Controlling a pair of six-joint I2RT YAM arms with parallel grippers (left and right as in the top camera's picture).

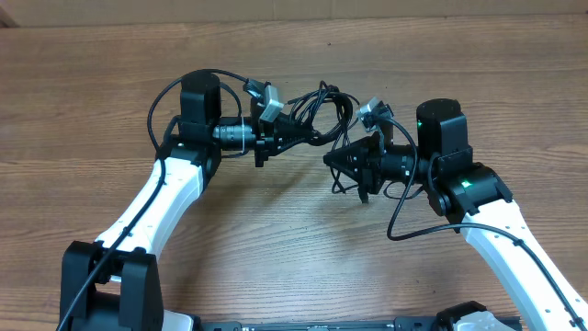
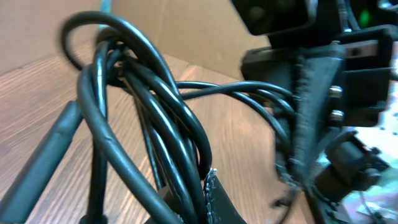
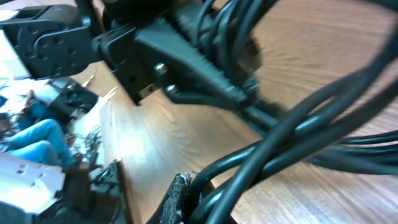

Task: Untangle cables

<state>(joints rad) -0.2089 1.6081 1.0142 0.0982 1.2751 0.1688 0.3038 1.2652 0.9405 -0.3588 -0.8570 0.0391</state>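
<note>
The cables [image 1: 323, 108] are a tangled black bundle of loops held above the wooden table between both arms. My left gripper [image 1: 310, 135] is shut on the bundle's left side; in the left wrist view several cable strands [image 2: 155, 118] rise out of the jaws [image 2: 199, 205]. My right gripper [image 1: 331, 158] is shut on the bundle's right side; in the right wrist view strands [image 3: 298, 134] run out of the jaws [image 3: 205, 199] toward the left gripper's fingers [image 3: 186, 62]. No plug ends show clearly.
The wooden table [image 1: 294, 257] lies under both arms. Thicker black arm wires loop near the left wrist [image 1: 165, 101] and the right wrist [image 1: 404, 207]. A cardboard wall [image 2: 186, 25] stands beyond the table's far edge.
</note>
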